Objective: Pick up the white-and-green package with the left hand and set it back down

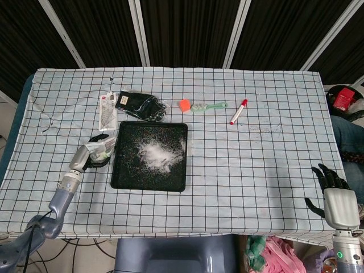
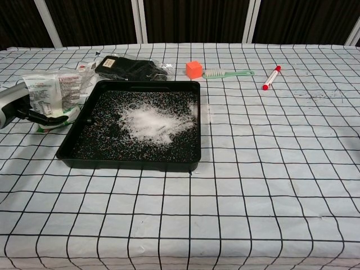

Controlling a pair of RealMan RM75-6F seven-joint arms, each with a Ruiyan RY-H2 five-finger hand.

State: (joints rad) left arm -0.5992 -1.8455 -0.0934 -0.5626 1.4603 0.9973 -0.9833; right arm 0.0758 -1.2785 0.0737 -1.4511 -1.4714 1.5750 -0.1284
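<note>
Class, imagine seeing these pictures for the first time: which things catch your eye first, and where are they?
The black tray at centre-left, holding a white powder pile. At its left edge, the left robot hand closes around the white-and-green package. Behind the tray lies an orange cube.

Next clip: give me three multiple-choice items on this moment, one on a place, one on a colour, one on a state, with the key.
1. The white-and-green package lies:
A. left of the black tray
B. inside the tray
C. beside the marker
2. The cube next to the green brush is:
A. blue
B. orange
C. white
3. The right hand is:
A. holding the marker
B. open, at the table's edge
C. pressing on the tray

Key: A, the package sits off the tray's left wall at the left hand; B, plainly orange; B, fingers spread, holding nothing.
</note>
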